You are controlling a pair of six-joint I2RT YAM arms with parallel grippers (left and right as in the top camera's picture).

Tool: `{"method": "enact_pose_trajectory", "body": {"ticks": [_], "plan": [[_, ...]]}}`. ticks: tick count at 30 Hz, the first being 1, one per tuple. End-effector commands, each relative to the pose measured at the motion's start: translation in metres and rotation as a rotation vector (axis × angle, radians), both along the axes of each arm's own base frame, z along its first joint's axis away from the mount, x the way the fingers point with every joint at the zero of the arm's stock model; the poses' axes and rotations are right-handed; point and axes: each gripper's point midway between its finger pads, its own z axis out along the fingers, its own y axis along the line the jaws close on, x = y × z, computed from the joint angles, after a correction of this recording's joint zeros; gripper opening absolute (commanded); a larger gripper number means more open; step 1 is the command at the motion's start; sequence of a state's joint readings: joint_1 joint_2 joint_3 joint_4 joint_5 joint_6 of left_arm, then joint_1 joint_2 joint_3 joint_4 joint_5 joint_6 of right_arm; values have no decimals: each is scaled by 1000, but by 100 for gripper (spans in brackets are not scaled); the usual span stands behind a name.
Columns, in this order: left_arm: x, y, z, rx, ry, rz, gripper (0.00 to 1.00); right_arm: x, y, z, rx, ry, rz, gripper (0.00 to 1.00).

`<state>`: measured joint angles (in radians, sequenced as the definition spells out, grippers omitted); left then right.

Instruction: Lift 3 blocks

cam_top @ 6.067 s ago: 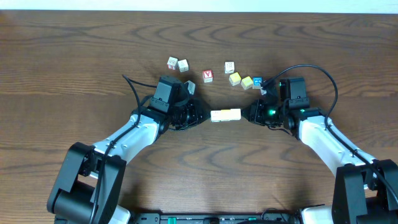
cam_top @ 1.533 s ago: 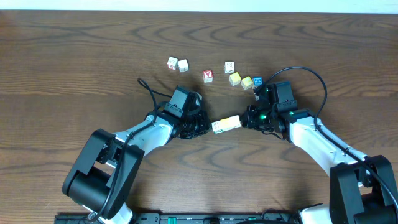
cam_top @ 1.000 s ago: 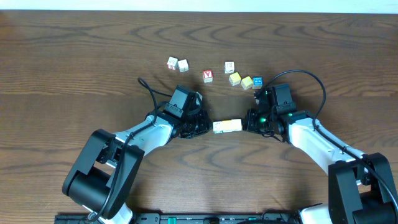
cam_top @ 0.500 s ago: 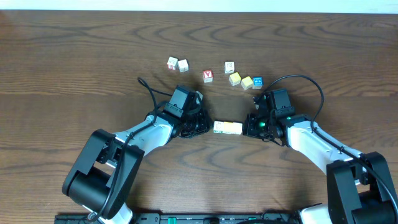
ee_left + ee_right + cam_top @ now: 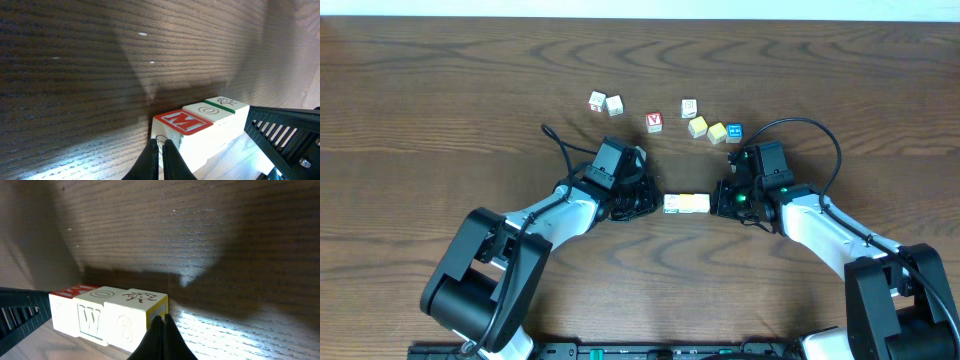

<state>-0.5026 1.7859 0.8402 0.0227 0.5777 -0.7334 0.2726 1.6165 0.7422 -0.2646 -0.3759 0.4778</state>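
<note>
Row: your three blocks (image 5: 686,204) lie end to end at mid-table, squeezed between the two grippers.
Order: from the left arm's side you see the M block (image 5: 181,121) with its red top, then the O block (image 5: 209,110), then the green-marked block (image 5: 227,103), with their faces touching.
Left gripper (image 5: 159,146): clenched, fingers together, tips pressed on the M block's end.
Right gripper (image 5: 161,320): clenched likewise, tips against the yellow-edged end of the green-marked block.
Height: you cannot tell whether the row rests on the table (image 5: 440,120) or hangs just off it.
Loose cubes: seven lie farther back, well apart from the row. Two are at the left, a red cube (image 5: 654,122) is in the middle, and four are at the right, ending with the blue cube (image 5: 735,131).
</note>
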Motion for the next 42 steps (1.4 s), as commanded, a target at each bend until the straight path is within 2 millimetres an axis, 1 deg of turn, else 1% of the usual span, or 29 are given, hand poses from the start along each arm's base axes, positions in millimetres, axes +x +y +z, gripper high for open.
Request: {"method": "enact_pose_trajectory", "body": {"ticks": [1, 10, 17, 24, 29, 42], "plan": [[-16, -33, 18, -98, 14, -109, 7, -14, 34, 11, 126, 15, 117, 1], [-18, -35, 14, -65, -1, -104, 7, -14, 34, 11, 126, 15, 116, 1], [-13, -29, 8, -19, -19, -84, 7, -14, 34, 10, 126, 18, 117, 1], [-13, -28, 8, -12, -38, -98, 8, -17, 34, 10, 126, 29, 117, 1], [-10, -21, 2, 35, -48, -77, 8, -20, 34, 9, 133, 52, 108, 1], [-6, -18, 0, 57, -66, -71, 8, -23, 33, 8, 134, 79, 90, 1]]}}
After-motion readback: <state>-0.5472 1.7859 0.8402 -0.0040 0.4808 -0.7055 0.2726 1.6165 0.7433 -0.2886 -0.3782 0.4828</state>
